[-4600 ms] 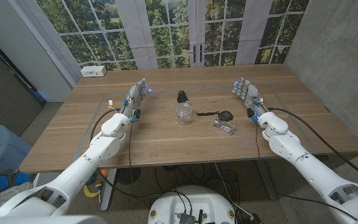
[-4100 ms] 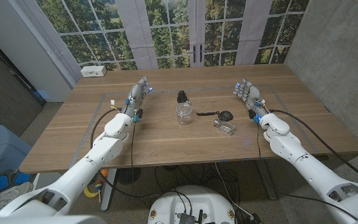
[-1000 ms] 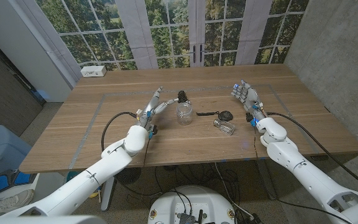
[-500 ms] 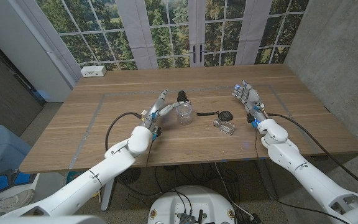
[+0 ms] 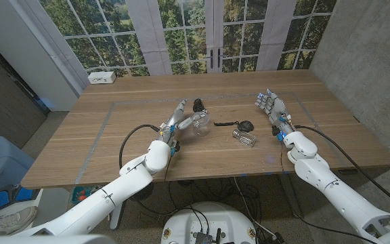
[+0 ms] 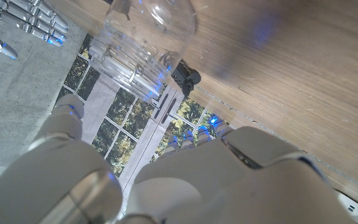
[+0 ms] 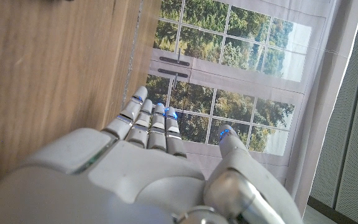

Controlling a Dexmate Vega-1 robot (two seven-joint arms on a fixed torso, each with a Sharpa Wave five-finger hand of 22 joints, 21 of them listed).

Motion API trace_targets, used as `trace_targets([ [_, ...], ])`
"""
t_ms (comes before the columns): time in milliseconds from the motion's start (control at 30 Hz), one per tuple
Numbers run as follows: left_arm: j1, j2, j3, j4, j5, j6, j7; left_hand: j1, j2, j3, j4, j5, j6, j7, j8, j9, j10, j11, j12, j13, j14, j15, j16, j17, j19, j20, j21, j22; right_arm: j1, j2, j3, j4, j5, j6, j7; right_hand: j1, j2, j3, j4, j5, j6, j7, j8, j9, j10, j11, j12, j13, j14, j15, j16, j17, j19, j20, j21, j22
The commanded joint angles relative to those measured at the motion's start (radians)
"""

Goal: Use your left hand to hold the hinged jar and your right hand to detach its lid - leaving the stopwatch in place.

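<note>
The clear glass hinged jar (image 5: 200,123) stands upright at the table's middle, with a small black part (image 5: 198,105) just behind it. My left hand (image 5: 179,117) is close beside the jar's left side, fingers stretched toward it and apart, holding nothing; contact is unclear. The left wrist view has the jar (image 6: 143,48) just beyond my fingertips. The black stopwatch (image 5: 246,125) lies right of the jar, its cord (image 5: 225,123) trailing toward it. My right hand (image 5: 271,107) stands open further right, fingers spread and apart from everything.
A small clear glass piece (image 5: 244,138) lies on its side in front of the stopwatch. A white box (image 5: 101,77) sits at the table's far left corner. Grey tape (image 5: 104,129) outlines a rectangle on the wooden table (image 5: 147,95).
My left hand has travelled right across the table, from well left of the jar to right beside it. The right hand has hardly moved. Jar and stopwatch stay put.
</note>
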Motion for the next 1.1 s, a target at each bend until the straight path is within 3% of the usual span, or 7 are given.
trace_targets([
  [33, 0.016, -0.030, 0.028, -0.036, 0.049, 0.100, 0.052, 0.028, 0.008, -0.006, -0.001, -0.009, -0.292, -0.017, 0.018, 0.004, -0.236, -0.002, 0.012, 0.003, -0.120, 0.003, 0.009, 0.002, 0.007, 0.006, 0.010, 0.002, -0.010, -0.007, 0.011, 0.005, 0.017, 0.009, 0.023, 0.000, -0.005, 0.002, -0.004, 0.005, 0.002, 0.004, -0.004, 0.003, 0.008, 0.003, 0.000, 0.001, 0.003, 0.006, -0.003, 0.001, 0.003, 0.006, -0.001, 0.005],
  [200, 0.020, -0.041, 0.036, -0.039, 0.049, 0.123, 0.060, 0.043, 0.015, -0.004, -0.001, -0.015, -0.287, -0.013, 0.022, 0.006, -0.229, -0.001, 0.013, 0.003, -0.114, -0.008, 0.008, 0.002, 0.021, -0.002, 0.014, 0.001, -0.006, -0.005, 0.012, 0.014, 0.024, 0.012, 0.035, -0.001, -0.005, 0.002, -0.005, 0.005, 0.003, 0.004, -0.004, 0.003, 0.008, 0.005, -0.001, 0.001, 0.003, 0.006, -0.003, 0.000, 0.004, 0.006, -0.003, 0.005],
  [300, 0.022, -0.046, 0.040, -0.037, 0.045, 0.125, 0.062, 0.062, 0.021, -0.002, -0.002, -0.022, -0.269, 0.002, 0.031, 0.007, -0.216, -0.007, 0.015, 0.003, -0.106, -0.020, 0.005, 0.002, 0.025, -0.037, 0.012, 0.001, -0.006, -0.004, 0.013, 0.018, 0.025, 0.017, 0.039, -0.001, -0.005, 0.002, -0.006, 0.005, 0.003, 0.004, -0.004, 0.003, 0.008, 0.003, -0.001, 0.001, 0.003, 0.005, -0.004, -0.001, 0.005, 0.006, -0.004, 0.005],
  [367, 0.025, -0.051, 0.041, -0.034, 0.038, 0.122, 0.066, 0.081, 0.023, -0.003, -0.003, -0.030, -0.252, 0.024, 0.040, 0.008, -0.205, -0.009, 0.016, 0.003, -0.102, -0.032, 0.002, 0.002, 0.026, -0.078, 0.009, 0.000, -0.008, -0.003, 0.016, 0.016, 0.032, 0.016, 0.041, -0.001, -0.005, 0.002, -0.006, 0.005, 0.004, 0.004, -0.004, 0.003, 0.009, 0.003, -0.001, 0.001, 0.005, 0.006, -0.003, -0.001, 0.005, 0.006, -0.005, 0.005],
  [433, 0.026, -0.055, 0.044, -0.034, 0.038, 0.134, 0.070, 0.086, 0.023, -0.003, -0.004, -0.032, -0.247, 0.029, 0.043, 0.008, -0.202, -0.007, 0.016, 0.003, -0.102, -0.032, 0.001, 0.002, 0.026, -0.088, 0.008, 0.000, -0.008, -0.004, 0.016, 0.017, 0.032, 0.015, 0.044, -0.002, -0.005, 0.001, -0.006, 0.005, 0.005, 0.004, -0.004, 0.003, 0.010, 0.003, 0.000, 0.001, 0.005, 0.007, -0.003, -0.001, 0.006, 0.006, -0.005, 0.005],
  [700, 0.025, -0.066, 0.052, -0.028, 0.043, 0.166, 0.092, 0.093, 0.023, -0.004, -0.003, -0.036, -0.242, 0.035, 0.045, 0.009, -0.198, -0.007, 0.016, 0.004, -0.104, -0.034, -0.002, 0.003, 0.025, -0.090, 0.006, -0.001, -0.001, 0.001, 0.014, 0.030, 0.032, 0.022, 0.056, -0.003, -0.005, 0.001, -0.007, 0.005, 0.005, 0.006, -0.004, 0.003, 0.011, 0.006, 0.000, 0.001, 0.009, 0.006, -0.002, -0.002, 0.008, 0.006, -0.007, 0.006],
  [1100, 0.003, -0.067, 0.069, -0.014, 0.020, 0.190, 0.061, 0.123, 0.039, 0.003, -0.003, -0.057, -0.213, 0.045, 0.059, 0.008, -0.169, -0.004, 0.020, 0.004, -0.074, -0.036, 0.004, 0.002, 0.051, -0.067, 0.011, -0.001, -0.007, 0.012, 0.020, 0.036, 0.041, 0.028, 0.046, -0.005, -0.004, 0.000, -0.009, 0.005, 0.007, 0.006, -0.004, 0.003, 0.014, 0.005, 0.000, 0.001, 0.013, 0.009, -0.001, -0.003, 0.012, 0.007, -0.010, 0.006],
])
